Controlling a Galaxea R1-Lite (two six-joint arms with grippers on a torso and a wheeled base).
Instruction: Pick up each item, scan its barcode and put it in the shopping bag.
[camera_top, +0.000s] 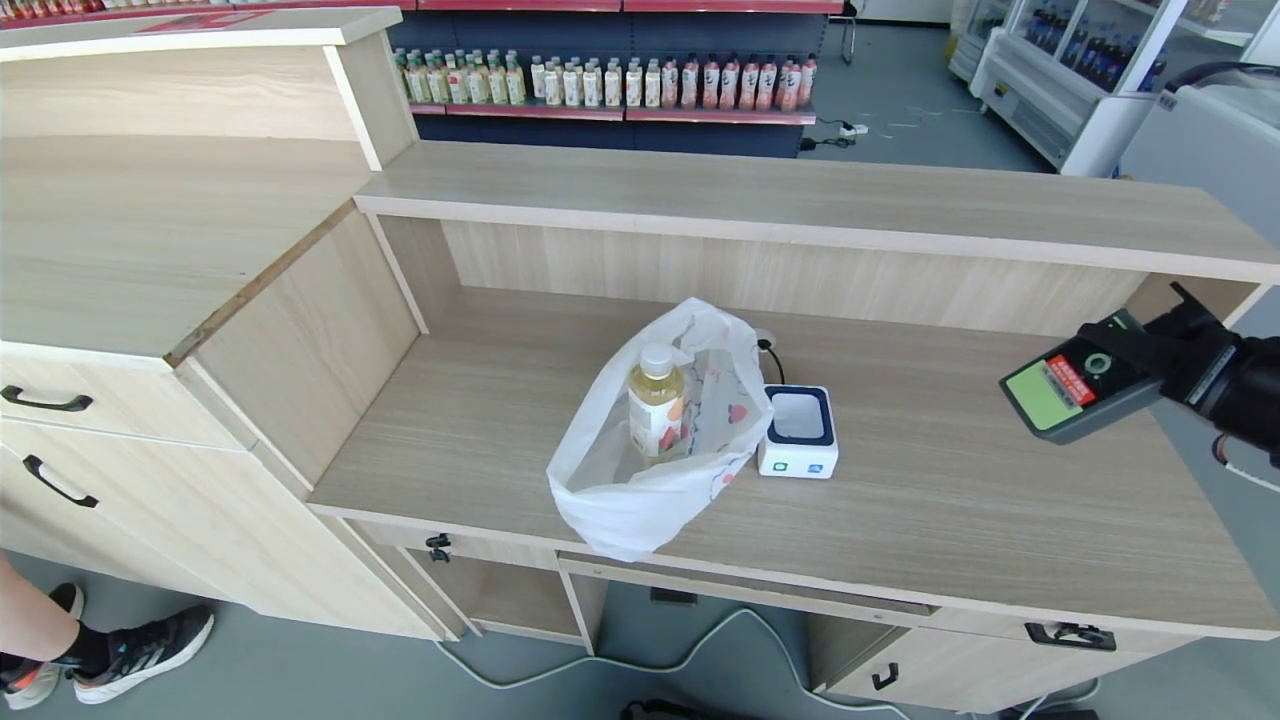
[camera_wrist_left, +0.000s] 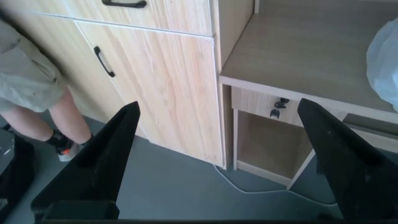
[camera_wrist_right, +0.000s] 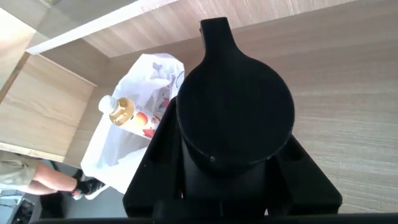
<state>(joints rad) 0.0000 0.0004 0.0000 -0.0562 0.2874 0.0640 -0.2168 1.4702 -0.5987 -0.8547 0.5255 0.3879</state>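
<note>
A white plastic shopping bag (camera_top: 620, 480) stands open on the wooden counter (camera_top: 950, 480), near its front edge. Upright inside it is a tea bottle (camera_top: 655, 400) with a white cap. Against the bag's right side sits a white scan box (camera_top: 798, 430) with a dark-rimmed window. My right gripper (camera_top: 1190, 360) hangs above the counter's right end, shut on a black and green packaged item (camera_top: 1075, 388). The right wrist view has the item's black back (camera_wrist_right: 236, 112) in the gripper (camera_wrist_right: 233, 186), with the bag (camera_wrist_right: 112, 155) and bottle (camera_wrist_right: 121, 111) beyond. My left gripper (camera_wrist_left: 217, 106) is open, held higher than the counter top.
A raised ledge (camera_top: 800, 200) runs along the counter's back. A tall cabinet (camera_top: 150, 230) with drawers (camera_top: 60, 420) stands at the left. A cable (camera_top: 650, 660) lies on the floor under the counter. Bare counter surface stretches to the right of the scan box.
</note>
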